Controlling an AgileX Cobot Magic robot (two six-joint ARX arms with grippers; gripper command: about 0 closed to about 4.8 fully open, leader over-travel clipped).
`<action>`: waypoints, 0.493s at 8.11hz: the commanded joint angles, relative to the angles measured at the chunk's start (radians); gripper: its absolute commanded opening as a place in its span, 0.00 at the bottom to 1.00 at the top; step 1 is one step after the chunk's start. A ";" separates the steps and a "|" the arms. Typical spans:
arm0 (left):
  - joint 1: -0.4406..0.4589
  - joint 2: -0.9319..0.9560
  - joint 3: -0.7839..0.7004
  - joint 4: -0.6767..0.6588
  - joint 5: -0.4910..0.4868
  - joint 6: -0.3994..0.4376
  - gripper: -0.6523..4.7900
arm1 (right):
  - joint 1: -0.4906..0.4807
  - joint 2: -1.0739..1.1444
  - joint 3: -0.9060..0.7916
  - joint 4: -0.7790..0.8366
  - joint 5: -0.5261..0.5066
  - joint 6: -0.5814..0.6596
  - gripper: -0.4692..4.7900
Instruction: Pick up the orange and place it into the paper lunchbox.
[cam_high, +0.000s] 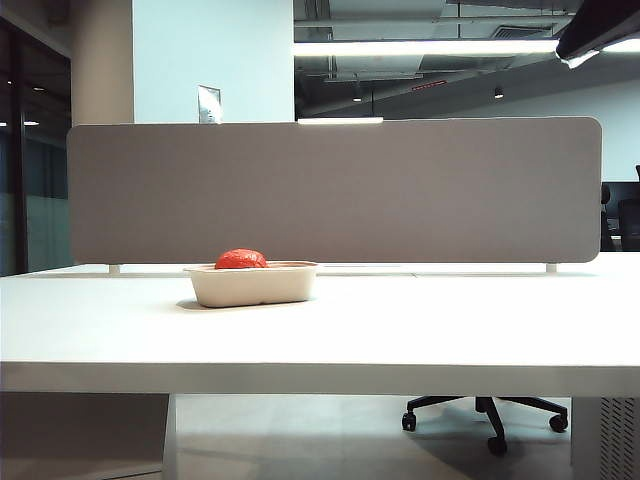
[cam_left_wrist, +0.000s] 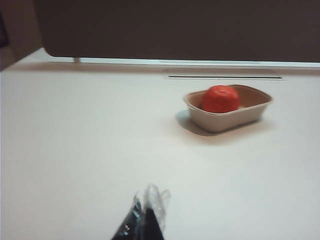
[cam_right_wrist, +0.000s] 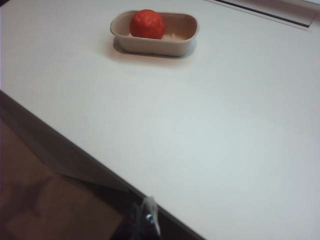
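Observation:
The orange (cam_high: 241, 259) lies inside the paper lunchbox (cam_high: 250, 285), at the box's left end in the exterior view, its top rising above the rim. Both wrist views show it there too: orange (cam_left_wrist: 220, 98) in the lunchbox (cam_left_wrist: 230, 119), and orange (cam_right_wrist: 147, 23) in the lunchbox (cam_right_wrist: 155, 46). My left gripper (cam_left_wrist: 150, 196) is shut and empty, hanging over bare table well short of the box. My right gripper (cam_right_wrist: 147, 206) is shut and empty by the table's near edge, far from the box. Only my right gripper shows in the exterior view.
A grey partition panel (cam_high: 335, 190) runs along the back of the white table (cam_high: 420, 330). A narrow cable slot (cam_left_wrist: 225, 76) lies in the tabletop behind the box. An office chair base (cam_high: 490, 410) stands under the table. My right gripper (cam_high: 600, 30) hangs at upper right.

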 joint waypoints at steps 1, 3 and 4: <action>-0.042 -0.003 -0.002 0.002 -0.085 0.029 0.11 | 0.000 0.000 0.003 0.013 0.000 0.003 0.09; -0.042 -0.003 -0.002 0.002 -0.085 0.029 0.11 | 0.000 0.000 0.003 0.013 0.000 0.003 0.09; -0.042 -0.004 -0.002 0.002 -0.085 0.029 0.11 | 0.000 0.000 0.003 0.014 0.000 0.003 0.09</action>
